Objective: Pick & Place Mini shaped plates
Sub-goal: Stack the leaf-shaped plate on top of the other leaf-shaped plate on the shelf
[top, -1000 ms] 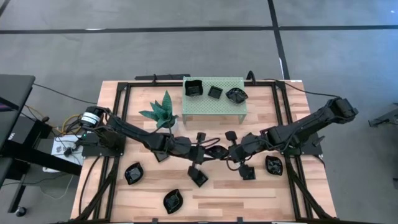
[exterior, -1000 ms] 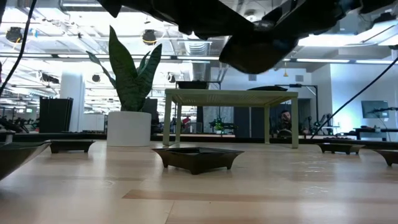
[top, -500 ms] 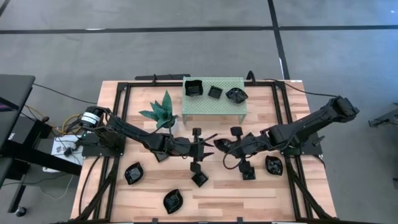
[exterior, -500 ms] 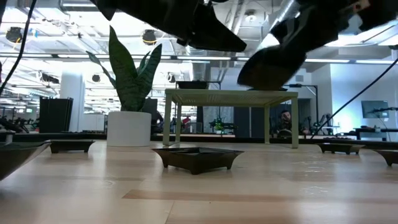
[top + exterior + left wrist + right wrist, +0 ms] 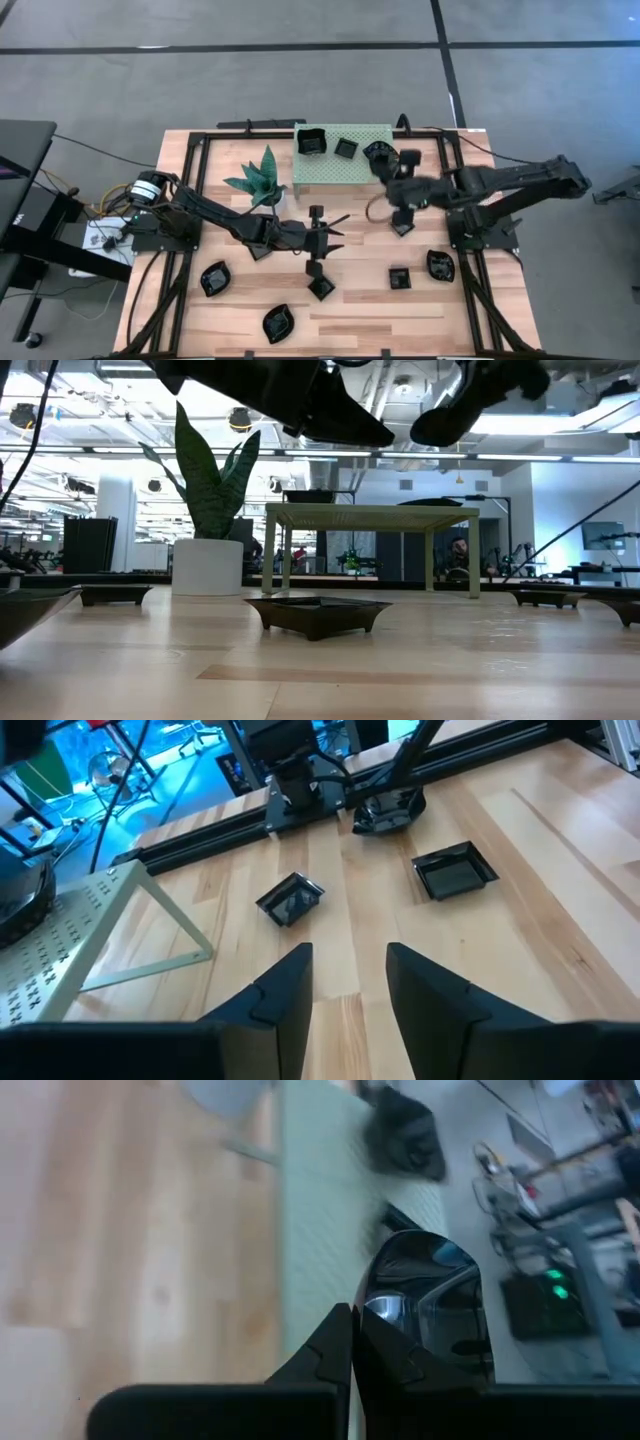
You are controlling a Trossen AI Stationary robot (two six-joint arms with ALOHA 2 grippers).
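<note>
My right gripper (image 5: pixel 351 1342) is shut on a glossy black mini plate (image 5: pixel 430 1310), raised beside the green shelf's (image 5: pixel 345 168) near right corner; in the high view that gripper (image 5: pixel 388 178) is there too. Three plates (image 5: pixel 346 148) rest on the shelf top. My left gripper (image 5: pixel 350 985) hangs open over the table's middle (image 5: pixel 330 232) with nothing between its fingers. Several more plates (image 5: pixel 399 277) sit flat on the table. My right gripper pinches the plate by its rim (image 5: pixel 376 1308) between the two shut fingers. The plate reaches out beyond the fingertips, lifted clear of the table and level with the shelf's edge. The fingers slant downward toward the far side.
A plant in a white pot (image 5: pixel 262 180) stands left of the shelf. Loose plates lie at the near left (image 5: pixel 214 278), near middle (image 5: pixel 320 288) and right (image 5: pixel 440 265). Black rails (image 5: pixel 452 170) frame the table. Bare wood lies between the two arms.
My left gripper has opened and let go of the plate that both grippers held over the table's middle. My right gripper has carried that plate up and toward the far edge, to the shelf, turning as it went. The left arm stayed in place.
</note>
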